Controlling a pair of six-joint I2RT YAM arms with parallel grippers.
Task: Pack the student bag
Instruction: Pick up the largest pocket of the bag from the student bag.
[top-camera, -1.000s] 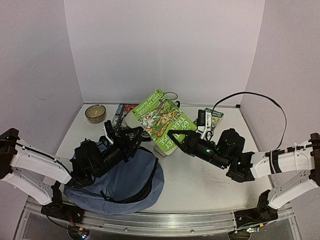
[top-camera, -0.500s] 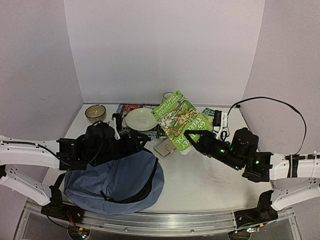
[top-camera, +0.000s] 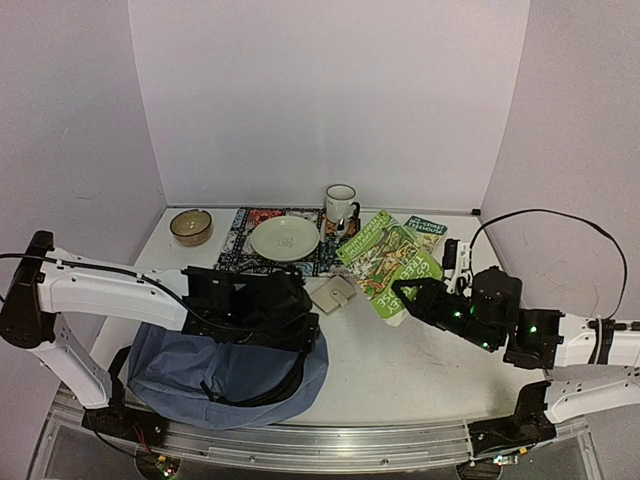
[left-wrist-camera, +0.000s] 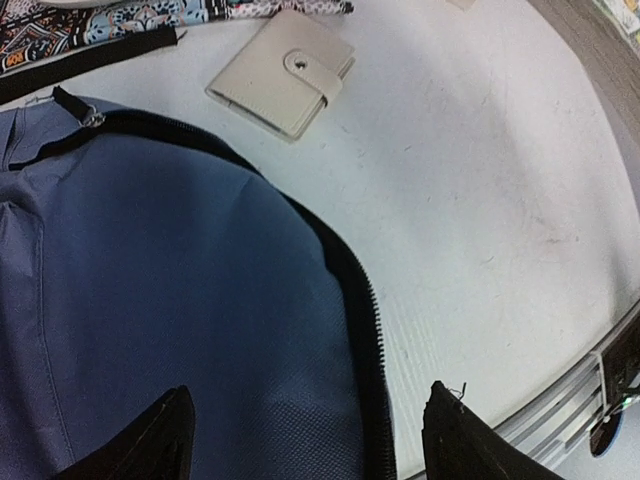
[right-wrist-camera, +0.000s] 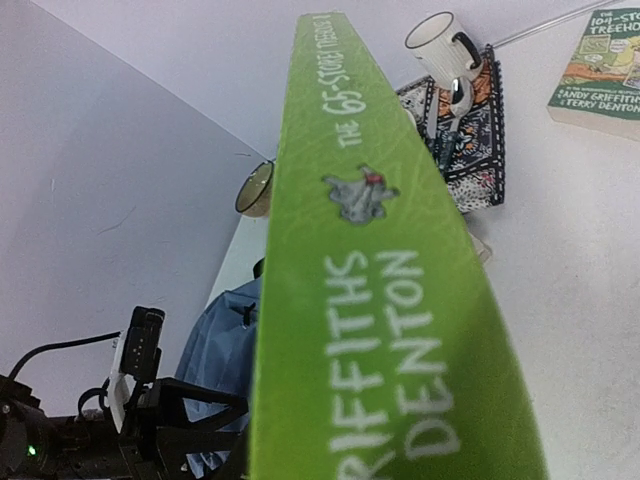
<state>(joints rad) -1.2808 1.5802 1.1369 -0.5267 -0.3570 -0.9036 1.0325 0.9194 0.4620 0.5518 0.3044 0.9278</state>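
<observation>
The slate-blue student bag (top-camera: 225, 365) lies flat at the front left, its black zipper (left-wrist-camera: 365, 320) running along its right edge. My left gripper (top-camera: 292, 322) hovers open over that edge; in the left wrist view (left-wrist-camera: 312, 445) its fingertips (left-wrist-camera: 165, 440) straddle fabric and zipper and hold nothing. My right gripper (top-camera: 415, 295) is shut on a green paperback (top-camera: 388, 262) and holds it tilted above the table right of centre. The book's spine (right-wrist-camera: 390, 300) fills the right wrist view and hides the fingers.
A beige wallet (top-camera: 333, 295) lies just right of the bag, also in the left wrist view (left-wrist-camera: 283, 72). At the back are a patterned placemat (top-camera: 240, 250), a plate (top-camera: 285, 238), a mug (top-camera: 341, 203), a bowl (top-camera: 190, 225) and a second book (top-camera: 427, 230).
My right gripper carried the green book right and lower, uncovering the plate and mug. My left gripper swung right and down to the bag's right edge.
</observation>
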